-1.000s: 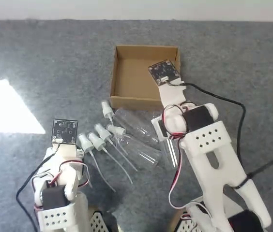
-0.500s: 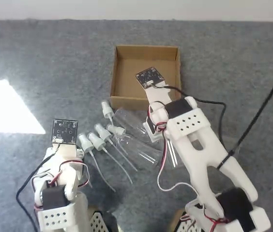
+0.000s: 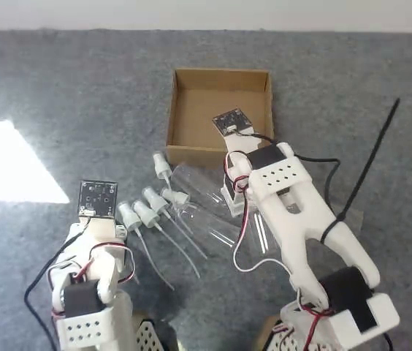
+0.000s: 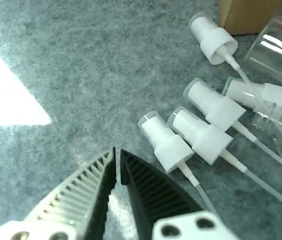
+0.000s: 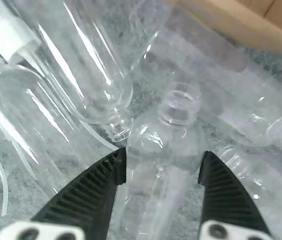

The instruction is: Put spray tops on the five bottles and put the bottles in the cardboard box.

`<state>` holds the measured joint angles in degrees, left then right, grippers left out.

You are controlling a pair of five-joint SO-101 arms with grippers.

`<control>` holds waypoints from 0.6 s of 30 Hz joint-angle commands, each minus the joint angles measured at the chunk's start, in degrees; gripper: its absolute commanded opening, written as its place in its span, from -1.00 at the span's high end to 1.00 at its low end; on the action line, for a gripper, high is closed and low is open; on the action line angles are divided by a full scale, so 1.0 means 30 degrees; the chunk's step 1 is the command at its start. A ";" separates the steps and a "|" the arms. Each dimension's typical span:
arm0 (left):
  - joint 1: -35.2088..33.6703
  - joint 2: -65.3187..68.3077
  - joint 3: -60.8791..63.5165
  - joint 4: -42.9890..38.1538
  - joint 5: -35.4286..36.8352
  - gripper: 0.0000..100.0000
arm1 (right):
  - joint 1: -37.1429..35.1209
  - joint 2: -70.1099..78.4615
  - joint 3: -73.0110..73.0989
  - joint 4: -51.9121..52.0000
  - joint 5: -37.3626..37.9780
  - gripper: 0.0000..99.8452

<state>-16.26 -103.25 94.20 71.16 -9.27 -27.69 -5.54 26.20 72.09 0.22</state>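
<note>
W/ right gripper (image 5: 163,159) spread open astride the clear uncapped plastic bottle (image 5: 173,122), laid among other bottles (image 5: 81,75) by the brown cardboard box (image 3: 191,155), it may be squirted out if jaws are closed off-centre.

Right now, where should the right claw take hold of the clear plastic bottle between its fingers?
Across its round body, below the shoulder, from above: the clear plastic bottle lies flat, open neck pointing away, and the open right claw straddles it.
</note>
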 commanded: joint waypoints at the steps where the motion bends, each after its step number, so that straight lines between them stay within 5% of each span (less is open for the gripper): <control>1: -0.0059 0.0059 -0.0220 -0.1026 -0.0234 0.97 | 0.0249 -0.0073 -0.0147 -0.0308 -0.0234 0.56; 18: -0.0059 0.0059 -0.0220 -0.1055 -0.0234 0.97 | 0.0366 0.0132 0.0967 -0.1919 -0.0234 0.56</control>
<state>-16.26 -103.25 94.20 70.02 -9.27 -27.96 -4.75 29.10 67.78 -0.04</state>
